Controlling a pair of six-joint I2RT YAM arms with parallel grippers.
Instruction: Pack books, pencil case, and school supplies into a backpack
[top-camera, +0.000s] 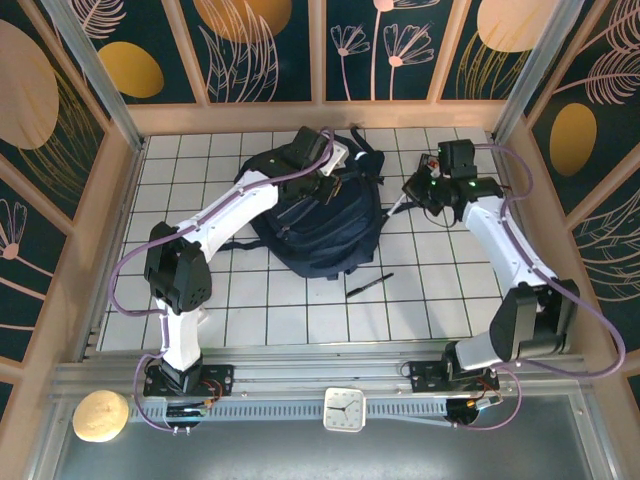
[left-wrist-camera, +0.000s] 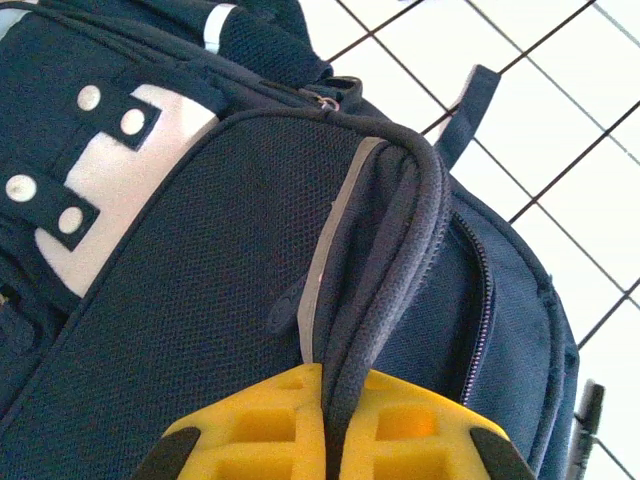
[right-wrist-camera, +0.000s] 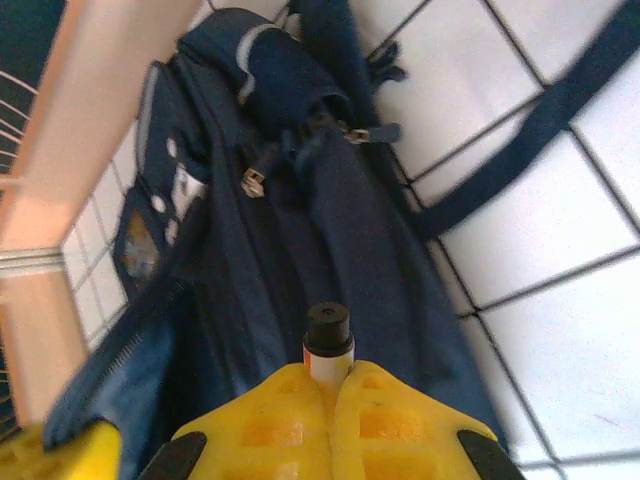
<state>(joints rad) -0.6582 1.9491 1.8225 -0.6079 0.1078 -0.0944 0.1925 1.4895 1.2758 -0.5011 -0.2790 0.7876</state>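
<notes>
The navy backpack (top-camera: 318, 215) lies on the white tiled table at the back centre. My left gripper (top-camera: 325, 172) sits over its top. In the left wrist view the left gripper (left-wrist-camera: 338, 400) is shut on a padded dark fold of the backpack (left-wrist-camera: 200, 260). My right gripper (top-camera: 412, 196) hovers at the backpack's right side. In the right wrist view the right gripper (right-wrist-camera: 335, 385) is shut on a pen (right-wrist-camera: 328, 340) with a black end and white-orange barrel, pointing at the backpack (right-wrist-camera: 300, 230). A second, dark pen (top-camera: 368, 285) lies on the tiles in front of the backpack, with its tip (left-wrist-camera: 585, 430) at the left wrist view's edge.
A loose backpack strap (right-wrist-camera: 540, 130) trails across the tiles on the right. Wooden-framed walls (top-camera: 100, 230) close the table in on three sides. A small white clock (top-camera: 345, 408) and a round beige object (top-camera: 100, 415) sit by the near rail.
</notes>
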